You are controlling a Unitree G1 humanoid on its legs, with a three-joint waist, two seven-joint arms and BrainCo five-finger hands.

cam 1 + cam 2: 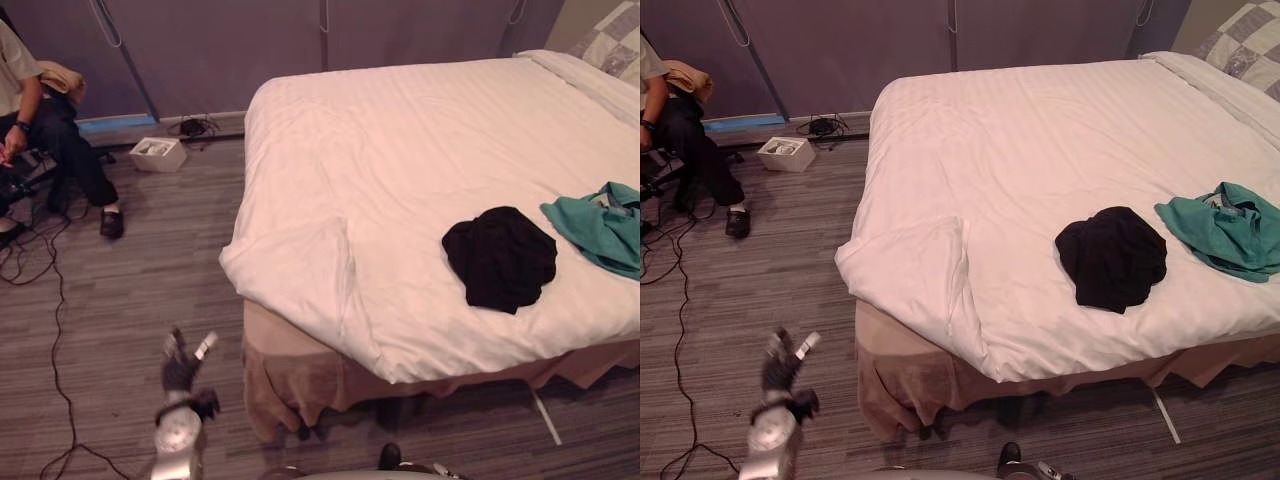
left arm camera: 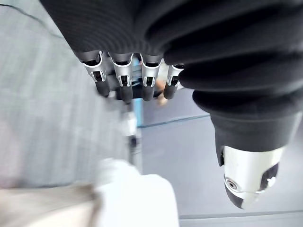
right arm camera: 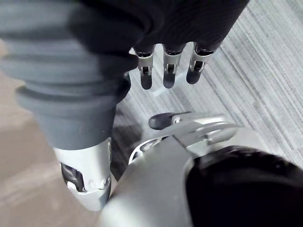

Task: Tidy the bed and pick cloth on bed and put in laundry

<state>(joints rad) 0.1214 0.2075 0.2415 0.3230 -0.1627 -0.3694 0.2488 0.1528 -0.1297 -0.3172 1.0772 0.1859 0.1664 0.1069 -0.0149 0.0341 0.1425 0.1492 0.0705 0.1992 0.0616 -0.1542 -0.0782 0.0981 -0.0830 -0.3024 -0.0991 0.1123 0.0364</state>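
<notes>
A person [image 1: 40, 130] sits at the far left edge of the room in dark trousers and a black shoe, feet on the grey striped floor [image 1: 130, 290]. A little to the right, a small white box [image 1: 158, 153] rests on the floor close to the far wall.

Low at the lower left, the left robot hand [image 1: 183, 368] hangs over the floor, well apart from the bed. Its fingers [image 2: 124, 80] are loose and nearly straight, released, with nothing in them.

The bed [image 1: 400, 150] takes up the middle and right. It is covered by a white duvet [image 1: 330, 260], smooth over most of its top. At the near left corner the duvet is rumpled into a fold that droops over the edge. Below it, a tan skirt [image 1: 300, 370] hangs to the floor.

A black cloth [image 1: 500, 257] lies crumpled on the duvet, right of the middle and near the bed's near edge. Just to its right, apart from it, a teal cloth [image 1: 605, 228] lies bunched at the bed's right edge. A checked pillow [image 1: 615, 45] sits at the far right corner.

The right robot hand [image 3: 170, 71], seen in its wrist view, hangs above the striped floor. Its fingers are straight and relaxed, released and empty.
</notes>
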